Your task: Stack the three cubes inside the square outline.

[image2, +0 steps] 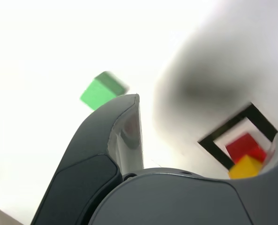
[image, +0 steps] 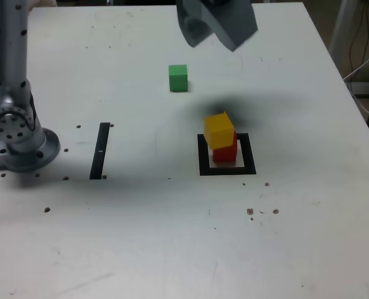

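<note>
The thick black tape square outline (image: 227,170) with a pale centre lies on the exterior view's right of the white worktop (image: 172,237). Inside it stands the small solid red cube (image: 225,153), and the small solid yellow cube (image: 219,129) sits on top, turned slightly askew. The small solid green cube (image: 178,78) rests alone on the worktop, well apart from the outline, farther back. At the exterior view's left stands the grey metal arm base (image: 16,140), with a narrow black tape strip (image: 100,151) beside it. The worktop carries scattered dark specks. The dark grey gripper (image: 216,23) hangs above the far side, jaws spread wide, holding nothing.
</note>
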`<state>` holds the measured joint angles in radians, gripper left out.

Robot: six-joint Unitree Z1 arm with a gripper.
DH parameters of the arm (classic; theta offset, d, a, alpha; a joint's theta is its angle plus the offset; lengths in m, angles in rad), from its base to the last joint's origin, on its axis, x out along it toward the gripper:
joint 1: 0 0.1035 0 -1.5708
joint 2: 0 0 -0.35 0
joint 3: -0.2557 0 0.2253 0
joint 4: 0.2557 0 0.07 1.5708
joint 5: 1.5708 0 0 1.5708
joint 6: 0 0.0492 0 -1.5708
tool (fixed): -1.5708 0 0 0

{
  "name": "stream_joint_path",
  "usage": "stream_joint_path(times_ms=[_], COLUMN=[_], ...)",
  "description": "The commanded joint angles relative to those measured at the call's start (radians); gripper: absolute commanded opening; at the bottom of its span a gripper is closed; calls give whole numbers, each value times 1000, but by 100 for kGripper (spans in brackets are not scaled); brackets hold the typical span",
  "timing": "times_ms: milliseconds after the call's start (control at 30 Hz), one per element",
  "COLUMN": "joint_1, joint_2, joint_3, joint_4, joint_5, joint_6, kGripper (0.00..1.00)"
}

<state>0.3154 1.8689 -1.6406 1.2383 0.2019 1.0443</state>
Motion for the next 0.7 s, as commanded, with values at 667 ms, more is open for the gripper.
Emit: stream_joint_path(times_ms=[667], joint_1=[189], joint_2=[55], joint_3=[-36], joint_4=[245], joint_5=[201], joint_6=[-514], kGripper=[99])
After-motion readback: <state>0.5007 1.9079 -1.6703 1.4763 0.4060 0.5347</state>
